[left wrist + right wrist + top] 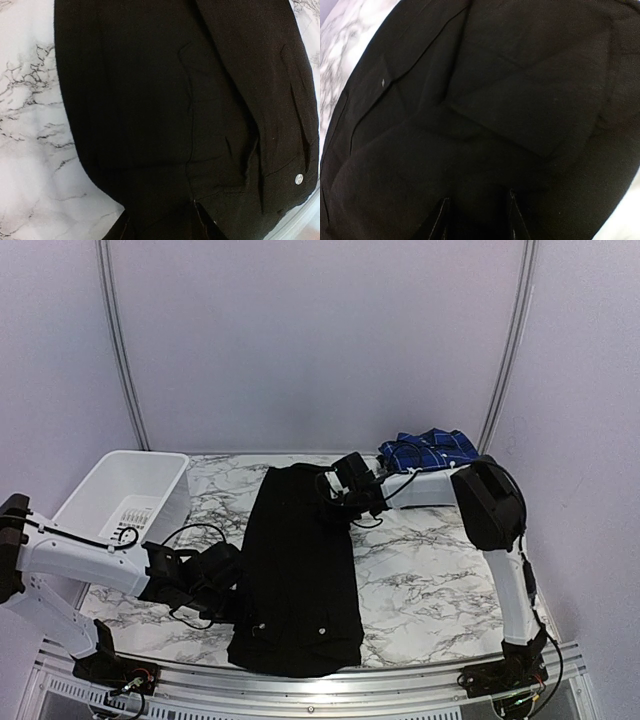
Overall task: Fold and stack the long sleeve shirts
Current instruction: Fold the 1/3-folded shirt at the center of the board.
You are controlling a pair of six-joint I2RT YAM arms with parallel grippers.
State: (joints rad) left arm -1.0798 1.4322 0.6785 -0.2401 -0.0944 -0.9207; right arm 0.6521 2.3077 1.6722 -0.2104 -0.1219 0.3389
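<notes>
A black long sleeve shirt (300,570) lies flat on the marble table (430,580), folded into a long strip running from back to front. My left gripper (232,585) rests low at the strip's left edge. In the left wrist view, the left gripper (160,207) has its jaws apart over the black shirt (175,100). My right gripper (333,490) is at the strip's far right corner. In the right wrist view, the right gripper (478,194) also has its jaws apart above the black shirt (485,100). A folded blue-and-white plaid shirt (428,450) sits at the back right.
A white plastic basket (120,495) stands at the back left of the table. The right arm's forearm reaches across just in front of the plaid shirt. Bare marble shows to the right of the black shirt and at the left in the left wrist view (30,125).
</notes>
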